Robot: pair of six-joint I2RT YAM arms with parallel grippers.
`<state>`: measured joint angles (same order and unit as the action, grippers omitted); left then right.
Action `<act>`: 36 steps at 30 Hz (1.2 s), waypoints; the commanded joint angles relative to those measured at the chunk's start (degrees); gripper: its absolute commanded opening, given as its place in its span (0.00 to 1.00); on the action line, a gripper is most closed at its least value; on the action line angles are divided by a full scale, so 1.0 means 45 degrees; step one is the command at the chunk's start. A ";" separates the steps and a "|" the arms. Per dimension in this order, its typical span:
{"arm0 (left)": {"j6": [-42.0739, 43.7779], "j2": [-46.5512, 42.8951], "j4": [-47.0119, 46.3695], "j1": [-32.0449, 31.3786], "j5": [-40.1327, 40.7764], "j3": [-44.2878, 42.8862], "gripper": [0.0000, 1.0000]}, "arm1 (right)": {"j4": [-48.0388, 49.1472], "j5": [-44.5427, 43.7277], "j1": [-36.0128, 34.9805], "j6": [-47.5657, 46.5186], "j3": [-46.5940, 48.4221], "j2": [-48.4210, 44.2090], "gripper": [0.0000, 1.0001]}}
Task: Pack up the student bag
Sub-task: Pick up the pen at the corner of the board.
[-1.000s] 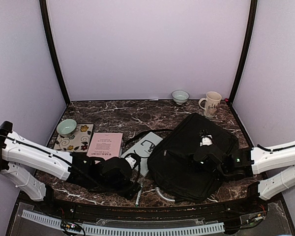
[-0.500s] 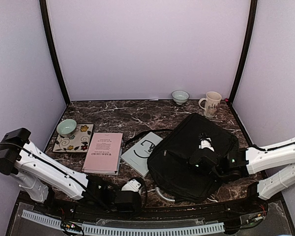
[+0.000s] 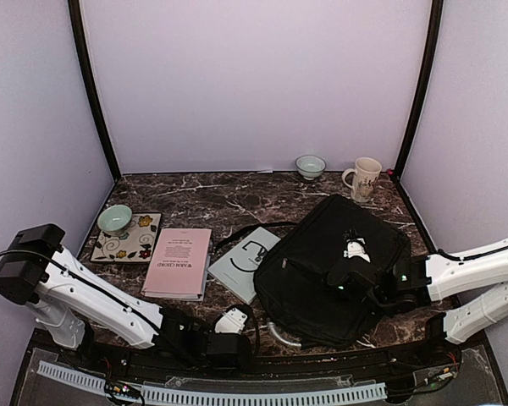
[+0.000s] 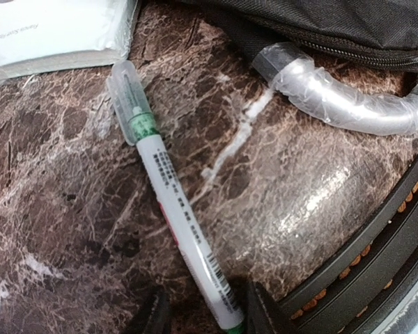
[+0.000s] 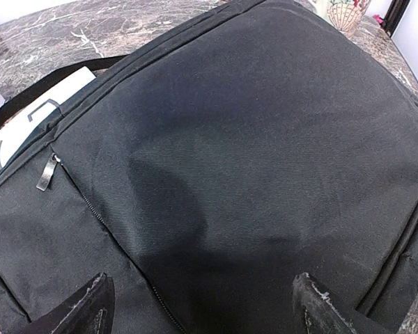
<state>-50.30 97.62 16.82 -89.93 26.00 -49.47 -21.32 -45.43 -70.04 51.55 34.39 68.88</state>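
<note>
The student bag [image 3: 305,271] lies flat on the right half of the marble table and fills the right wrist view [image 5: 230,139]. My right gripper [image 3: 343,272] hovers over its top panel, open wide [image 5: 205,306], with only fabric between the jaws. A white pen with a clear cap and green band [image 4: 174,202] lies by the near edge. My left gripper [image 4: 209,313] is low over the pen's rear end, open, jaws on either side and partly narrowed. In the top view the left gripper [image 3: 237,328] hides the pen.
A pink book [image 3: 180,260] and a pale grey book [image 3: 244,260] lie left of the bag. The bag's plastic-wrapped handle [image 4: 341,97] curves beside the pen. A bowl [image 3: 114,218] sits on a patterned tile [image 3: 140,237]. A second bowl [image 3: 310,166] and mug [image 3: 363,178] stand at the back.
My left arm has swung from beside the books to the near edge, coming down over the pen with its jaws narrowing. The right gripper has barely moved.
</note>
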 commanded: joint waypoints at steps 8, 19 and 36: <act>-0.1016 -0.0545 0.0832 0.0041 0.0803 0.1061 0.30 | -0.0060 -0.0374 -0.0138 0.0107 0.0262 0.0105 0.88; -0.0672 -0.1135 -0.0155 0.0043 0.1103 0.2128 0.18 | -0.0095 -0.0361 -0.0190 0.0107 0.0323 0.0098 0.88; -0.0861 -0.3352 0.0990 0.0038 0.1894 0.2654 0.00 | -0.0081 -0.0403 -0.0275 0.0085 0.0583 0.0364 0.88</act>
<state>-52.86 89.23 16.03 -89.91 32.12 -39.72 -21.52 -46.06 -70.63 51.53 35.16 70.43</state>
